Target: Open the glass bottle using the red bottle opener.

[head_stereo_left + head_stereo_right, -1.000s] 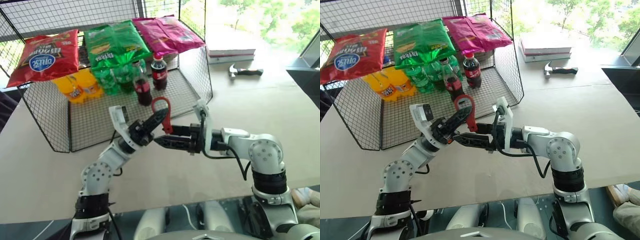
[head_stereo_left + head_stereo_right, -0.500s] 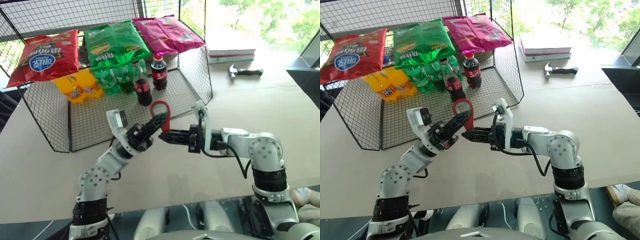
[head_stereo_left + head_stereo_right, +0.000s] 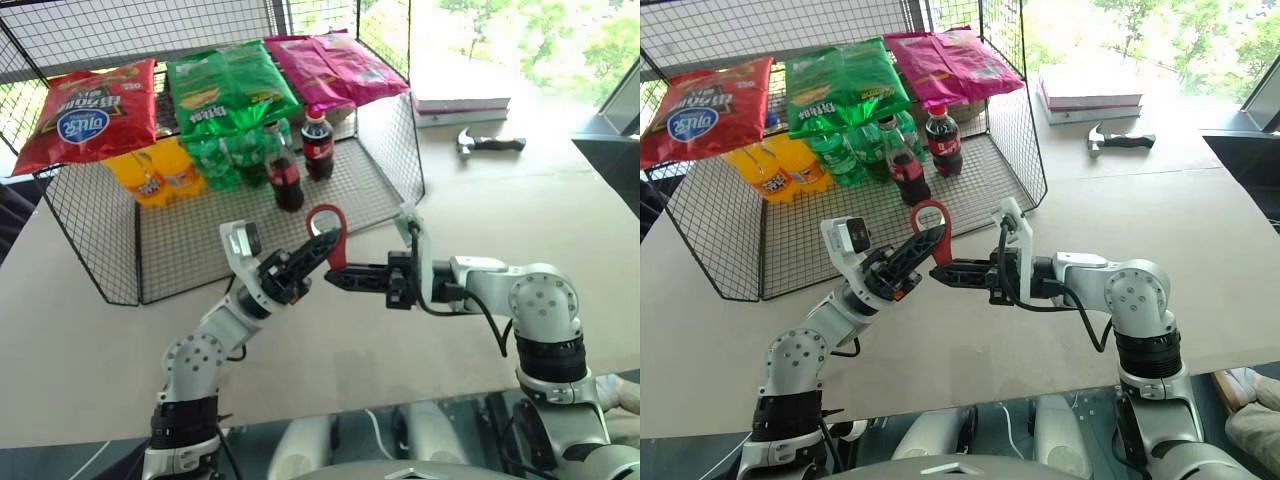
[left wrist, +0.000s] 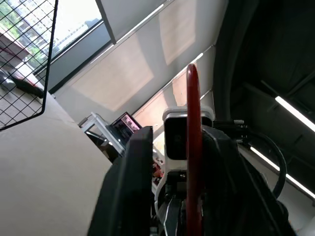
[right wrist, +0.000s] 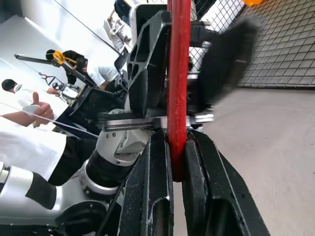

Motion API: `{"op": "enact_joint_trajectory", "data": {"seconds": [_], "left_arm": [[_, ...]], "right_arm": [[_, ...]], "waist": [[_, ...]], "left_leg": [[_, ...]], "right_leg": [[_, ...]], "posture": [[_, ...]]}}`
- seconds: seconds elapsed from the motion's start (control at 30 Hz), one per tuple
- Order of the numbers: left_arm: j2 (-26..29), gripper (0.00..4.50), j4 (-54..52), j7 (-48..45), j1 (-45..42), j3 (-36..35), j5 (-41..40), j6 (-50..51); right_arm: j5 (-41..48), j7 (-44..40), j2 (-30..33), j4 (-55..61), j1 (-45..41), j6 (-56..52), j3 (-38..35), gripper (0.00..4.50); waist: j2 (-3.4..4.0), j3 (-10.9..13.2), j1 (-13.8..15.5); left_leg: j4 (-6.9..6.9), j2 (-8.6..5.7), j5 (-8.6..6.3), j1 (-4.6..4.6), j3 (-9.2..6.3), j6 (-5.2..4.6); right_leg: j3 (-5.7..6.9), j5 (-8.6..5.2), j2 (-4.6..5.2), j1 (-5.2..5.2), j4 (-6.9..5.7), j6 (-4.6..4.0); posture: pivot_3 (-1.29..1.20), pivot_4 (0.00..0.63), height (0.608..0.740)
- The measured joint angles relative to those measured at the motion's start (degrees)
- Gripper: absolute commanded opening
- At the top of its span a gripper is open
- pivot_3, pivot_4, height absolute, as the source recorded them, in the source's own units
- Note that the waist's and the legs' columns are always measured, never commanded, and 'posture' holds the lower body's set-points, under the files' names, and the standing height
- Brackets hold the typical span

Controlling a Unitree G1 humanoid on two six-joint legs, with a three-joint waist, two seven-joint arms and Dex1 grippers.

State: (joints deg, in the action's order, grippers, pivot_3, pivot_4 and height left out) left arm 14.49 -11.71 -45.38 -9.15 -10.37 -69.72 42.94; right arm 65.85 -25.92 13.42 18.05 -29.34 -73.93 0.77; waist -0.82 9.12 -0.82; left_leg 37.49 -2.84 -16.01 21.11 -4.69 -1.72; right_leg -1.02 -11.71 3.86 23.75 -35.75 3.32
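The red bottle opener hangs upright in the air in front of the wire basket. My right gripper comes in level from the right and is shut on the opener's handle. My left gripper reaches up from the left. It is open, its fingers standing apart on either side of the opener. The glass bottle, small with dark liquid and a red label, stands upright in the basket behind the grippers.
Beside the glass bottle a bigger cola bottle with a red screw cap stands among green and orange bottles and hanging snack bags. A hammer and a flat white box lie at the far right. A person in white stands beyond my left arm.
My right gripper has shut on the opener's handle. My left gripper, which held the opener, has spread its fingers. Both hands stay roughly where they were.
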Motion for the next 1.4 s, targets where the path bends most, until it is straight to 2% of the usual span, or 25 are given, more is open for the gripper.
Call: {"op": "enact_joint_trajectory", "data": {"seconds": [0.07,0.13,0.23,0.3,0.33,0.4,0.43,0.6,0.7,0.9,1.4], "left_arm": [[0.7,3.80,0.0,-0.3,0.1,-0.1,0.2,0.1],[2.7,4.48,-0.4,-0.8,1.4,-0.6,0.5,0.1],[4.6,4.48,-1.3,-1.1,3.6,-1.6,1.6,-0.2],[5.0,4.48,-2.2,-1.2,4.3,-1.2,6.8,-4.6],[4.3,4.48,-2.8,-0.2,4.2,-0.3,18.3,-15.9],[3.7,4.48,-2.5,1.2,3.8,-0.4,26.1,-23.8],[2.8,4.48,-1.0,2.9,2.4,-0.2,32.4,-30.5],[-0.1,4.48,7.2,9.3,-2.6,2.0,46.8,-43.8],[-0.2,4.48,13.7,14.0,-6.5,2.0,52.8,-47.4],[0.3,4.48,28.3,20.2,-17.4,1.9,59.9,-53.4],[-0.2,4.48,58.6,22.2,-34.7,2.0,63.5,-65.2]], "right_arm": [[-0.7,0.1,0.7,0.6,1.2,1.0,0.0,0.00],[-4.2,0.1,2.3,1.7,4.0,4.3,0.6,0.00],[-9.0,0.7,3.8,2.1,7.2,8.5,0.6,0.00],[-13.5,1.5,3.9,2.2,9.1,13.5,0.6,0.00],[-21.5,1.7,6.0,2.2,11.6,22.7,1.4,0.00],[-28.2,1.8,8.2,1.0,13.8,29.7,1.7,0.00],[-34.2,1.9,9.2,0.0,15.8,36.6,1.8,0.00],[-51.2,3.2,10.0,-2.0,17.2,55.2,6.6,0.00],[-58.0,7.2,8.4,-3.7,17.2,60.3,7.3,0.00],[-67.4,14.3,5.4,-6.0,15.2,63.6,7.2,0.00],[-71.3,14.9,4.0,-5.6,16.2,66.7,7.2,0.00]], "waist": [[0.00,0.0,0.0],[0.00,0.0,0.0],[0.01,0.0,0.0],[0.01,0.0,0.1],[0.02,0.0,0.6],[0.01,0.0,1.0],[0.01,0.0,1.3],[0.01,0.0,1.4],[0.01,0.0,1.5],[-0.01,0.0,1.5],[-0.03,0.0,1.4]], "left_leg": [[-0.01,0.00,0.00,0.01,-0.01,-0.01],[-0.04,0.00,0.00,0.02,0.00,0.00],[-0.04,0.00,0.02,0.07,0.01,0.03],[-0.05,-0.01,0.07,0.07,0.01,0.12],[-0.06,-0.08,0.12,0.05,0.06,0.21],[-0.06,-0.07,0.13,0.10,0.10,0.23],[-0.06,-0.07,0.13,0.09,0.15,0.23],[-0.06,-0.02,0.14,0.07,0.18,0.24],[-0.06,-0.02,0.14,0.08,0.10,0.24],[-0.05,-0.10,0.14,0.13,0.00,0.24],[-0.04,-0.20,0.15,0.22,-0.02,0.24]], "right_leg": [[0.01,0.00,0.00,0.00,0.02,0.00],[0.00,0.00,0.00,0.00,0.07,0.00],[0.00,0.00,0.02,0.04,0.09,0.01],[0.01,0.00,0.04,0.04,0.09,0.01],[0.04,0.00,0.09,0.00,0.15,0.01],[0.01,0.00,0.12,0.01,0.22,0.02],[-0.02,0.01,0.12,0.01,0.26,0.02],[-0.05,0.01,0.06,0.03,0.25,0.03],[0.00,0.01,0.05,0.04,0.21,0.03],[0.07,0.02,0.07,0.05,0.20,0.04],[0.11,0.02,0.06,0.15,0.17,0.04]], "posture": [[0.00,0.150,0.740],[0.00,0.150,0.740],[0.00,0.150,0.740],[0.00,0.150,0.740],[0.00,0.150,0.740],[0.00,0.150,0.740],[0.00,0.150,0.740],[0.00,0.150,0.740],[0.00,0.150,0.740],[0.00,0.150,0.740],[0.00,0.150,0.740]]}}
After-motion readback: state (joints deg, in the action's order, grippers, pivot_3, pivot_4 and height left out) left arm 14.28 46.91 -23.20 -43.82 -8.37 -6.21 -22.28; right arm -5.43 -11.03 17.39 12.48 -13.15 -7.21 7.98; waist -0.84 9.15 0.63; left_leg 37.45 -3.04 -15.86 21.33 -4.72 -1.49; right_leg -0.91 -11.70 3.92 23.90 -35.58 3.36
